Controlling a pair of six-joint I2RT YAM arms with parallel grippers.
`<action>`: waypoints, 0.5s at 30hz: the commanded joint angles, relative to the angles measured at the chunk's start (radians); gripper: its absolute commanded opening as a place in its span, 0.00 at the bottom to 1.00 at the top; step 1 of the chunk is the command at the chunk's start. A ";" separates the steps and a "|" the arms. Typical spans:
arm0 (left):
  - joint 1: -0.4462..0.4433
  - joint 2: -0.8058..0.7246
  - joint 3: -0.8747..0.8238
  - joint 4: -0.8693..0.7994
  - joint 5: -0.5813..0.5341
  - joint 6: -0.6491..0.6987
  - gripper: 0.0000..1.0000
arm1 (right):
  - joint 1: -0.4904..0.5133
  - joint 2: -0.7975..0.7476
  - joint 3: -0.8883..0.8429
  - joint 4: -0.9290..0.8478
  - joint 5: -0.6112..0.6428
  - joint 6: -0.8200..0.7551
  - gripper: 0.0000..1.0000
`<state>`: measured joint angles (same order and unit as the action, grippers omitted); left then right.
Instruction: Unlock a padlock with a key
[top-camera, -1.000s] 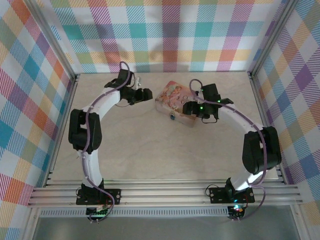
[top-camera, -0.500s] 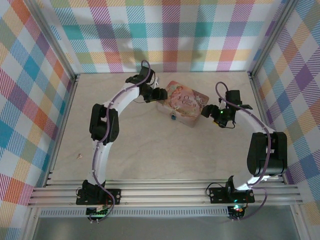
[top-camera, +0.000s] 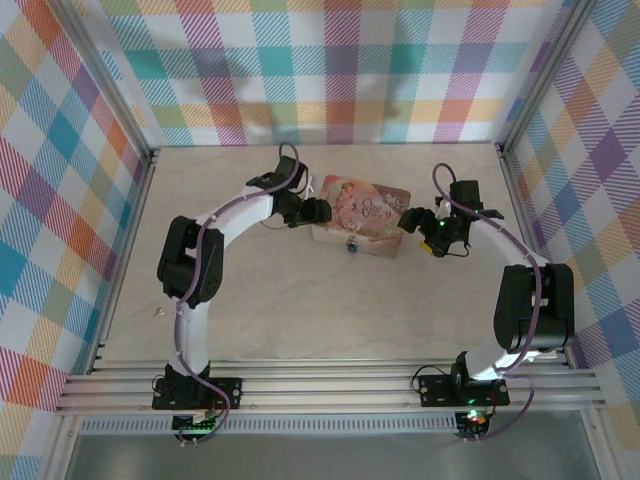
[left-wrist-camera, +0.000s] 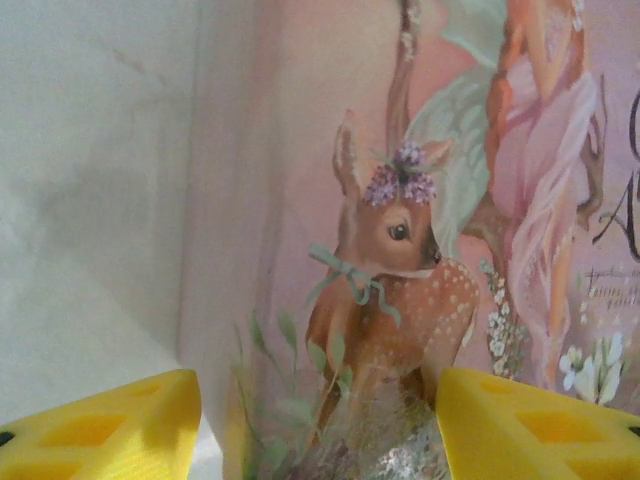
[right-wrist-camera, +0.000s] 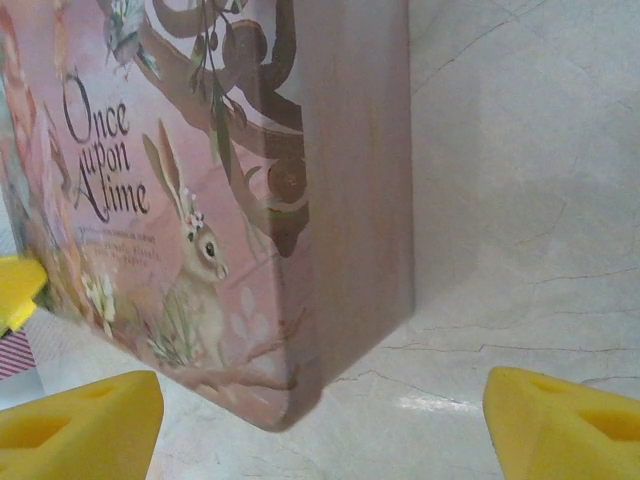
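**A:** Where is the padlock?

**B:** The padlock (top-camera: 351, 243) hangs on the near wall of the tin (top-camera: 365, 205). It lies between the two sets of fingers and a little nearer the arm bases than either.

**A:** Is anything in the tin?

**B:** I cannot tell. The lid is down, and the picture on it faces up: a fawn, a rabbit and the words "Once upon a time".

**A:** What are the left fingers doing?

**B:** The left fingers (left-wrist-camera: 100, 430) are spread apart and hold nothing. The tin's end edge runs ahead between them, so one tip is over the bare surface (top-camera: 300, 300) and the other is over the lid. Whether either tip touches the tin, I cannot say.

**A:** And the right?

**B:** The right fingers (right-wrist-camera: 80, 425) are spread wide, also with nothing in them. A rounded corner of the tin lies just ahead between the tips, closer to one of them. The other tip is well out over bare surface.

**A:** So the tin sits between both pairs?

**B:** Yes, with one pair at each end of it.
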<state>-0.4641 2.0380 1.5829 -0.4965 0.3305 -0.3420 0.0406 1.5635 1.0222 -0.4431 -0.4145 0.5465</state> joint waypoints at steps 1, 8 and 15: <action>-0.039 -0.026 -0.143 -0.019 -0.063 -0.072 0.63 | 0.005 0.038 0.033 -0.013 -0.039 0.018 0.84; -0.116 -0.130 -0.342 0.130 -0.074 -0.197 0.63 | 0.013 0.106 0.070 -0.013 -0.061 0.021 0.80; -0.172 -0.090 -0.286 0.180 -0.071 -0.230 0.63 | 0.045 0.157 0.131 -0.040 -0.050 0.011 0.76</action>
<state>-0.6006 1.8744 1.2919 -0.2558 0.2665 -0.5568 0.0605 1.6966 1.1122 -0.4648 -0.4278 0.5613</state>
